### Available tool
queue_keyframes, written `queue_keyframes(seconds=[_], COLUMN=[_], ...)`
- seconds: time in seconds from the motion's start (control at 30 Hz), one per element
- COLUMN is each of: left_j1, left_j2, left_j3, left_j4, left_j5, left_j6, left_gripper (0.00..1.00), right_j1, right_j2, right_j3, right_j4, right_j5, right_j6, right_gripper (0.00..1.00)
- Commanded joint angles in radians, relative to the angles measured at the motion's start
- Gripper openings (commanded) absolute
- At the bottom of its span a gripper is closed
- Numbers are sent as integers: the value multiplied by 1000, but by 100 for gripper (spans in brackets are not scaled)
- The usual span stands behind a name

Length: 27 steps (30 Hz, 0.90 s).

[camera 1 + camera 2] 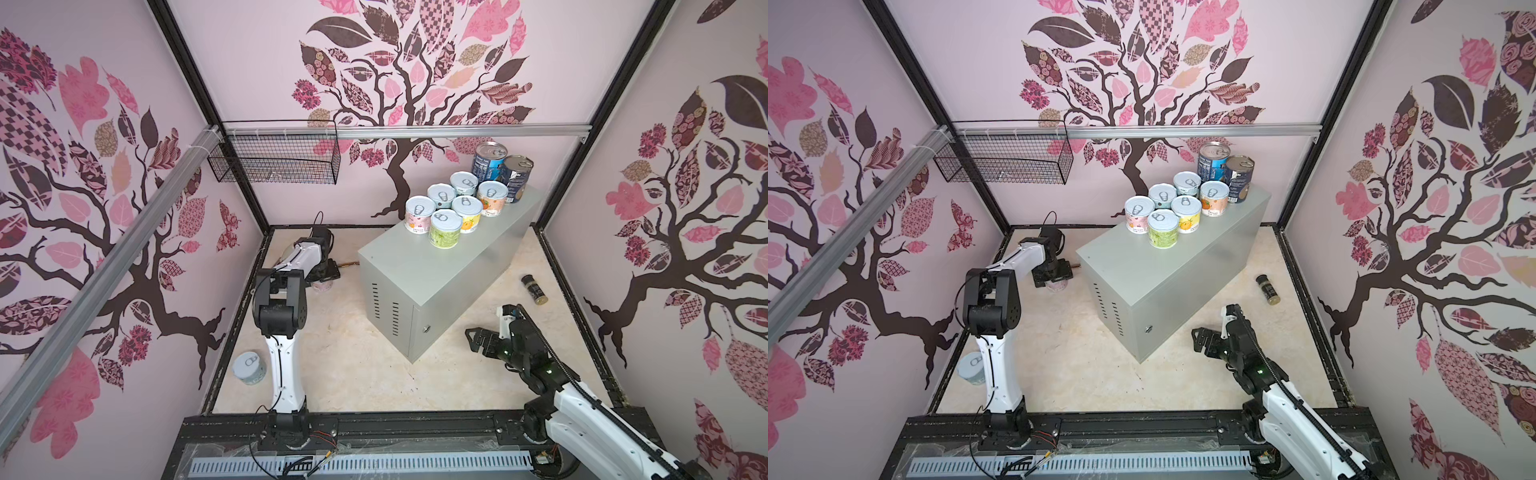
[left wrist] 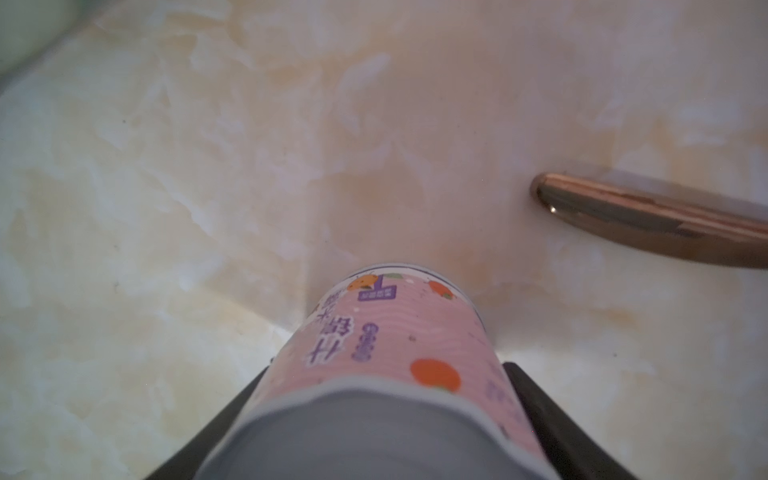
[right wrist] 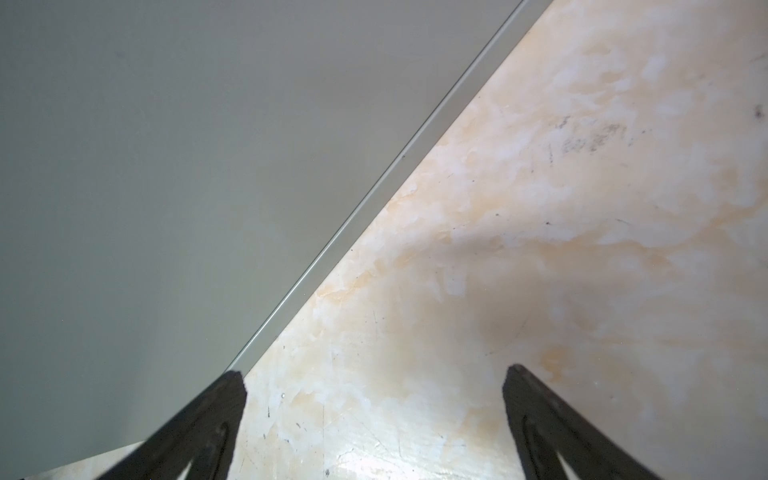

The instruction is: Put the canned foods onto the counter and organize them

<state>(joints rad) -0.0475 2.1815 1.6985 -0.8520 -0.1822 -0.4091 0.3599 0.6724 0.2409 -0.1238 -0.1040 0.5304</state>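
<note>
The short pink-labelled metal can [image 2: 374, 332] with its orange fruit print stands on the cream marbled floor [image 2: 166, 208] of the cell. It is near the vented side of the large grey rectangular metal cabinet [image 1: 436, 266] that serves as the bench.

We judge the can rigid and, if full, fairly heavy for its size. Its smooth printed wall looks slippery, so the hold belongs across the curved side at about mid-height, not on the lid rim.

That is where the left pincer [image 2: 388, 372] is taking it. The can sits squarely between the two black fingers [image 2: 232, 419], which are closing on opposite sides of the label. We cannot tell whether its base touches the floor or is just clear of it.

A copper-coloured metal bar [image 2: 648, 224] lies on the floor nearby, apart from the can.

On the bench top, six short pastel cans [image 1: 466, 208] cluster together, with two taller dark blue cans [image 1: 490, 160] behind them at the far end. One pale blue-grey short can [image 1: 249, 368] sits on the floor by the left arm.

The right pincer [image 3: 376, 372] hangs wide open and empty, low beside the bench's door face.
</note>
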Motion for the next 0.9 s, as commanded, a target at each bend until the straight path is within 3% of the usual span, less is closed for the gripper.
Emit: queue_keyframes(seconds=[0.0,0.13,0.23,0.5,0.87], left_j1=[-2,-1,-2,-2,-3], left_j2=[-32,-69,-104,-255,-549], left_j3=[-36,-55,-71,-121,-200], left_j4=[-11,-4,-1,-1,-18], left_j5=[-32,-25,-18,34,205], left_j6=[-14,-20,-23,-17,-41], left_gripper=[75,55,48,44,44], right_j1=[7,7,7,7,7], right_j2=[-29,-45,-50,-65,-88], right_j3=[31,44,55,87,173], right_j4=[-28,-47,-55,-75,-141], right_j5=[12,9,7,1,-6], right_j6=[-4,-4,-4,-6,-8], right_gripper=[100,100,100,100,100])
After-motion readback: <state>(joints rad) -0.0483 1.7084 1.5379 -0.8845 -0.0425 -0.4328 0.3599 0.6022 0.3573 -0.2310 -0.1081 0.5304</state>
